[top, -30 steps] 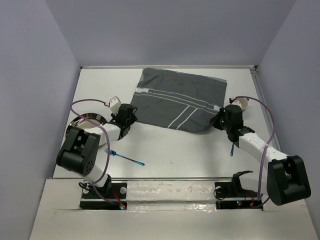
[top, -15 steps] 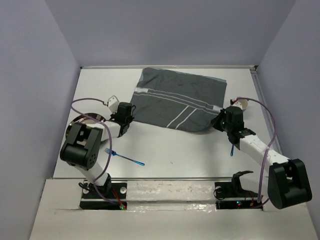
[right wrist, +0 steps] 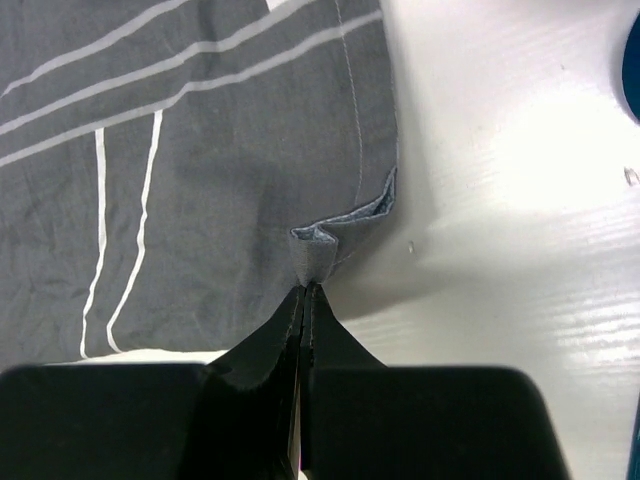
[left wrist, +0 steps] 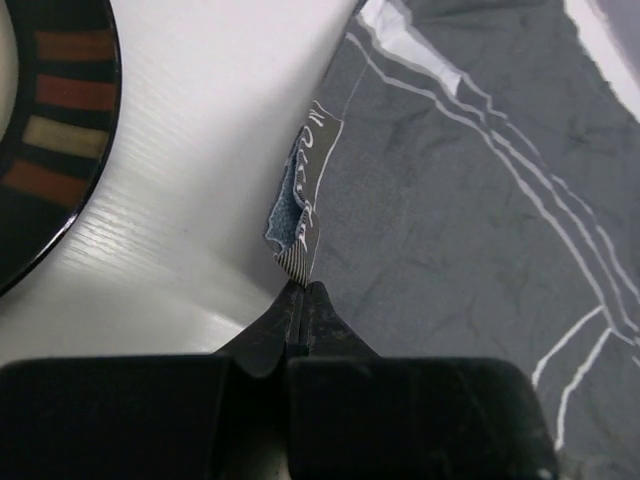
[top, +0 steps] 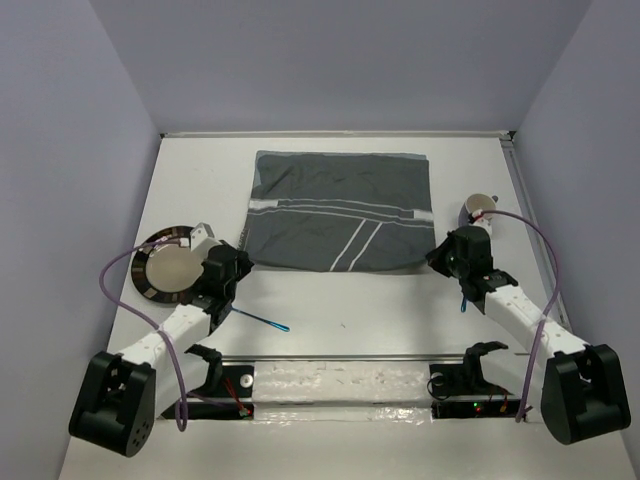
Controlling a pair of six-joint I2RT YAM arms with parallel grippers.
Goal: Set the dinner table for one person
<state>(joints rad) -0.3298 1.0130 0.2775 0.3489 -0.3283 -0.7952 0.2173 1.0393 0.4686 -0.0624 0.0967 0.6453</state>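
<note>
The dinner table [top: 360,305] is a white tabletop. A dark grey cloth with white stripes [top: 338,210] lies spread in its middle. My left gripper [top: 236,264] is shut on the cloth's near left corner; the left wrist view shows the jaws [left wrist: 303,287] pinching the folded-up corner of the cloth [left wrist: 480,190]. My right gripper [top: 441,259] is shut on the near right corner; the right wrist view shows the jaws [right wrist: 308,288] pinching a small fold of the cloth [right wrist: 200,170].
A dark round plate with a pale centre [top: 165,266] lies left of the cloth, its rim in the left wrist view [left wrist: 55,150]. A grey-blue cup [top: 480,207] stands at the right. A blue-handled fork [top: 255,318] lies near the front. Another blue utensil [top: 463,300] lies under the right arm.
Both grippers have drawn back toward the near edge with the cloth's corners. The cloth has turned from skewed to square and its near corners are held up. The left arm has swung down and left.
</note>
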